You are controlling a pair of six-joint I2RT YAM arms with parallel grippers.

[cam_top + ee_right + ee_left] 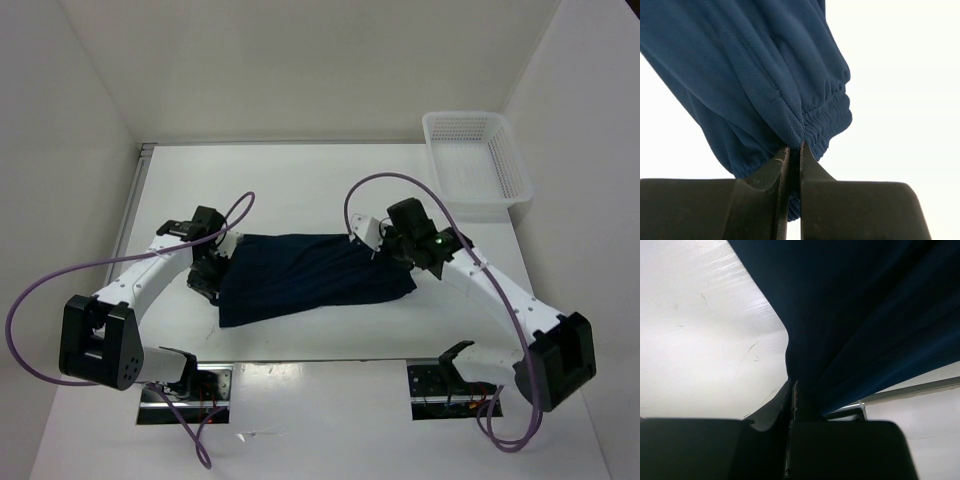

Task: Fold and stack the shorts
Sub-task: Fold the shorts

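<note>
- At the near edge of the table [300, 190], the arm bases stand far apart, one at the left and one at the right, and each arm reaches forward to one end of the cloth.
- Dark navy shorts [310, 275] lie spread in the middle of the table, between the two arms. Their long axis runs left to right, with the left end a little nearer to the bases.
- The left gripper [212, 268] is at the left end of the shorts; its wrist view shows the jaws pressed together on a fold of the cloth [855, 315].
- The right gripper [794, 150] is at the right end, clamped on the gathered waistband [827, 107], so the waist points to the right.
- Farther back, at the far right corner, a white mesh basket [480, 200] stands well apart from the shorts.
</note>
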